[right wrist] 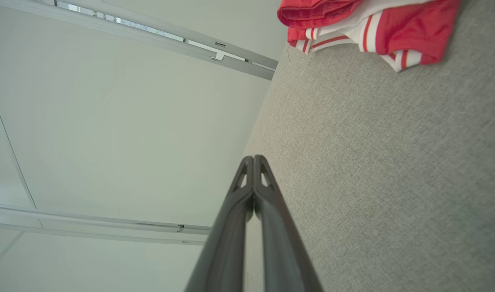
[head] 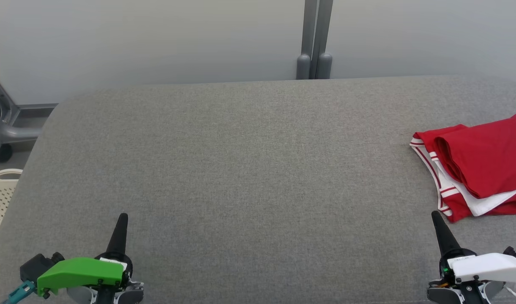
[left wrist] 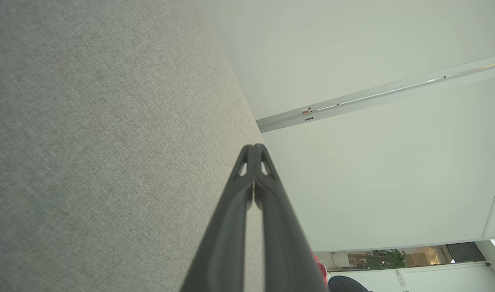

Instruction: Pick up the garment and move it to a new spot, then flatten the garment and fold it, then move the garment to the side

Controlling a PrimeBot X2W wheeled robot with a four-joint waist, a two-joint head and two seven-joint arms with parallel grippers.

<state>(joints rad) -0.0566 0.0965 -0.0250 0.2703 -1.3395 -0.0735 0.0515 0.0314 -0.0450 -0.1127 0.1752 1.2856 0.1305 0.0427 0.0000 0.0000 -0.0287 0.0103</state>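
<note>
The garment (head: 477,166) is red with white stripes and a white inner layer, folded into a compact pile at the far right of the grey fabric surface (head: 249,169). It also shows at the top of the right wrist view (right wrist: 365,28). My right gripper (head: 434,215) is shut and empty, near the front edge just below the garment's lower corner, apart from it. Its fingertips (right wrist: 253,159) press together. At the front left, far from the garment, my left gripper (head: 122,216) is shut and empty too, fingertips (left wrist: 253,147) closed.
A white perforated basket (head: 0,198) stands off the surface's left edge. A grey chair base (head: 8,126) sits at the back left. A grey post (head: 315,42) rises against the pale wall behind.
</note>
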